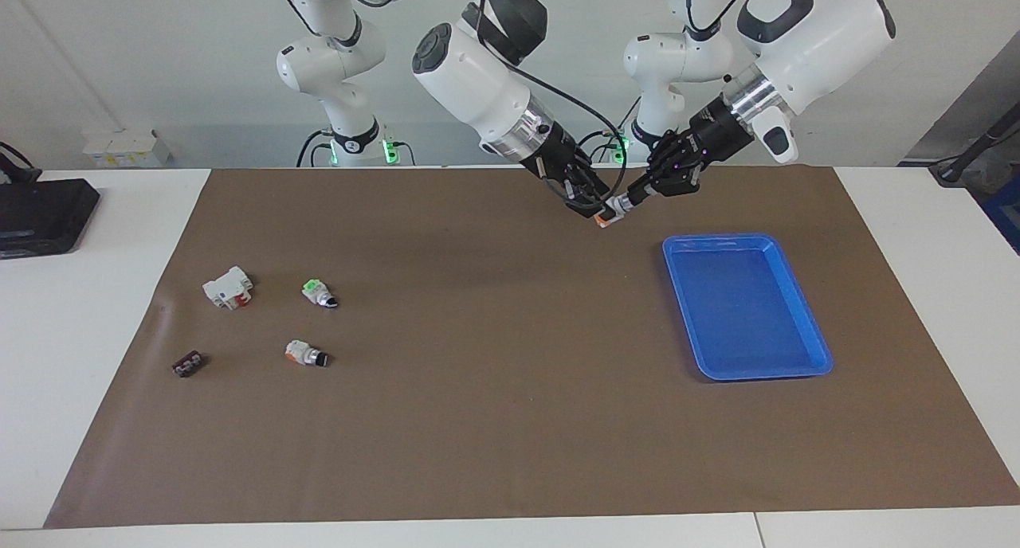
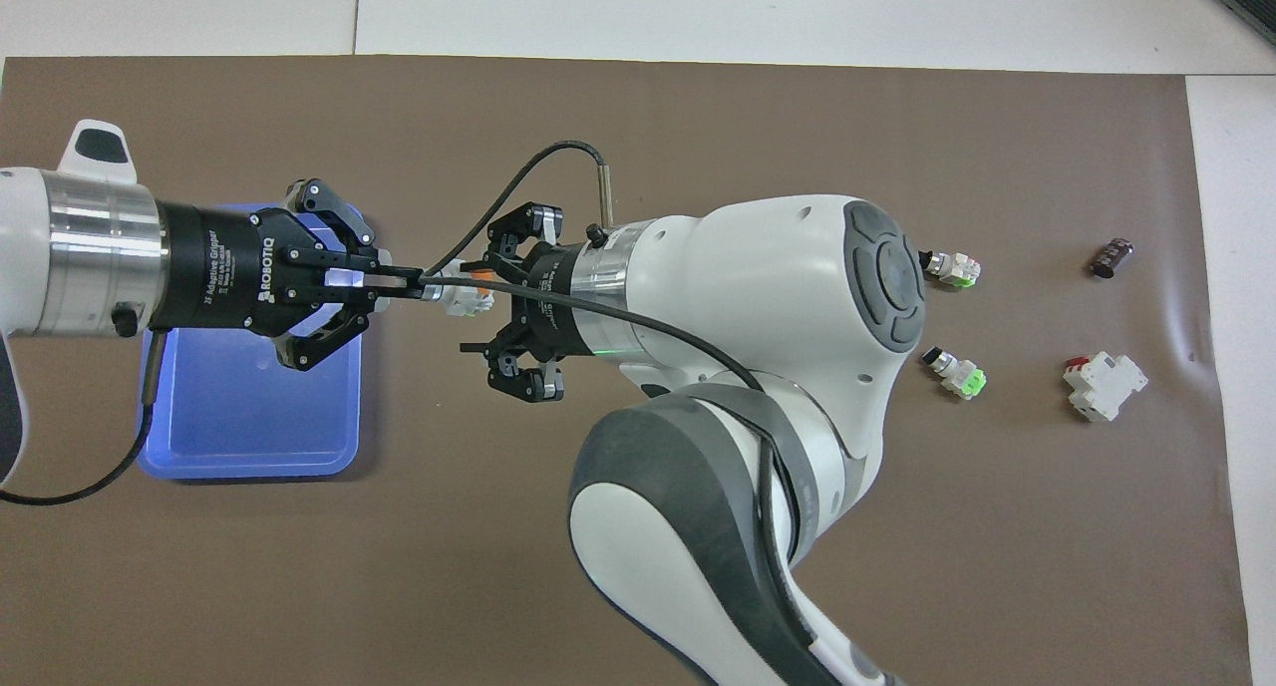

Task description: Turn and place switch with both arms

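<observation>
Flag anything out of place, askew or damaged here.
Nothing stands out. The switch is in the air over the mat, pinched at its knob end by the left gripper. The right gripper is open beside it. The blue tray sits flat on the mat, with nothing in it.
</observation>
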### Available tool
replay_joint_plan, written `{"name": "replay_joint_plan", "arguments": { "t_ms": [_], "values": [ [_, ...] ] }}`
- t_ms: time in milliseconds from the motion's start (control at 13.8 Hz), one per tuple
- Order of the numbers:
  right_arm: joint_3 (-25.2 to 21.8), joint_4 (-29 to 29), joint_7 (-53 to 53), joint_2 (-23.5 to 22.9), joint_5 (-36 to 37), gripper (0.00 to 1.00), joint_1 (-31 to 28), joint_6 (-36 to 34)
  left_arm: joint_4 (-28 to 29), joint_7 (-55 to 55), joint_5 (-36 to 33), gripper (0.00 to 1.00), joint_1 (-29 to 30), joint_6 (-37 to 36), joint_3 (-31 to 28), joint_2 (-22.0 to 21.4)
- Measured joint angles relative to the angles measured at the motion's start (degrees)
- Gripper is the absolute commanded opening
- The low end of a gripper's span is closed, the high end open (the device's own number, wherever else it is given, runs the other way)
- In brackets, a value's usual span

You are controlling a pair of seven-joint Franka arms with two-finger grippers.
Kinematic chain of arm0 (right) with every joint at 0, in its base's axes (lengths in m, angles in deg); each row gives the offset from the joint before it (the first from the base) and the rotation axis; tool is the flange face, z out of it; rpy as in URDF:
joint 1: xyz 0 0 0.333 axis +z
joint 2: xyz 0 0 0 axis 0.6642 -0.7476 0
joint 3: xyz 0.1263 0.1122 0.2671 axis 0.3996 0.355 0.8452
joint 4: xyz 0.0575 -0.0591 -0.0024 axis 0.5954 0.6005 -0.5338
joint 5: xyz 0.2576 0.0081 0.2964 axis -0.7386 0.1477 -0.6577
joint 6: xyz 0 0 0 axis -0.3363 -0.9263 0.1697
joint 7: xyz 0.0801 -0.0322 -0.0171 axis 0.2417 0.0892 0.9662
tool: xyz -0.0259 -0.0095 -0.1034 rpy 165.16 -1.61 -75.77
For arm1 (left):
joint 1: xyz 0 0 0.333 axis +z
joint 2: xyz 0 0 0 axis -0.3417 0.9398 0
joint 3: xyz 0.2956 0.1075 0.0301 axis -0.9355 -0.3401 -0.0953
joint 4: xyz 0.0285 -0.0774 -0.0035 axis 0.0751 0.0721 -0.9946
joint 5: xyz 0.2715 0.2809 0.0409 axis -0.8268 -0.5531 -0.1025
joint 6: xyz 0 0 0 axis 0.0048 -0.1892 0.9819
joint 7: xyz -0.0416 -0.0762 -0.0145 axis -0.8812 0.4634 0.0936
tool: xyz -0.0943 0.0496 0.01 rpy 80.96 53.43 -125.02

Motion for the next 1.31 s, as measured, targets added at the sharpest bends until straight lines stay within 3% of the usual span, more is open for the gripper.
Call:
{"name": "replay_joint_plan", "arguments": {
  "t_ms": [218, 436, 799, 1308],
  "values": [
    [0.0, 0.0, 2.6, 1.6, 1.0, 1.0, -0.1, -3.3, 0.1, 1.7, -3.9, 0.0, 0.0, 1.4, -0.1, 0.3],
    [-0.3, 1.2, 12.0, 4.3, 3.6, 1.0, -0.8, -8.8, 0.5, 8.3, -6.9, 0.0, 1.1, 1.6, -0.4, 0.3],
    [-0.5, 4.2, 32.1, 10.5, 16.4, 1.0, -6.1, -20.6, 3.6, 24.7, -17.5, 0.0, 6.0, 1.6, -0.7, 0.1],
    [-0.7, 5.1, 67.3, 11.5, 38.2, 1.0, -16.7, -22.0, 9.1, 52.4, -30.0, 0.0, 15.5, 6.2, -1.1, 0.9]
  ]
}}
